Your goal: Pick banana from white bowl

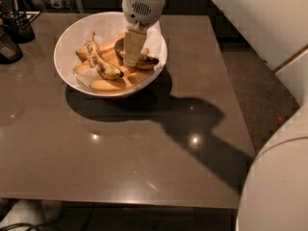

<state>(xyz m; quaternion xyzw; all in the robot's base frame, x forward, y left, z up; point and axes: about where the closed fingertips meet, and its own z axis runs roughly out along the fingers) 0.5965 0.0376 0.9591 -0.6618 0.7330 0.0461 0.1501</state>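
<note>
The white bowl [72,35] stands at the back left of the brown table [144,148]. The banana [146,60], brown-black with a dark end, lies at the bowl's right side. My gripper [133,57] reaches straight down into the bowl from a white wrist [141,6]. Its pale tip is right at the banana's middle and hides part of it. A yellower speckled banana [100,62] lies in the middle of the bowl. Pale orange-yellow pieces [108,84] lie along the front and left.
A dark holder with utensils [19,25] and a dark object [7,49] stand at the table's far left edge. My white arm [250,18] crosses the upper right and my white body [276,182] fills the lower right. The floor [255,81] lies right of the table.
</note>
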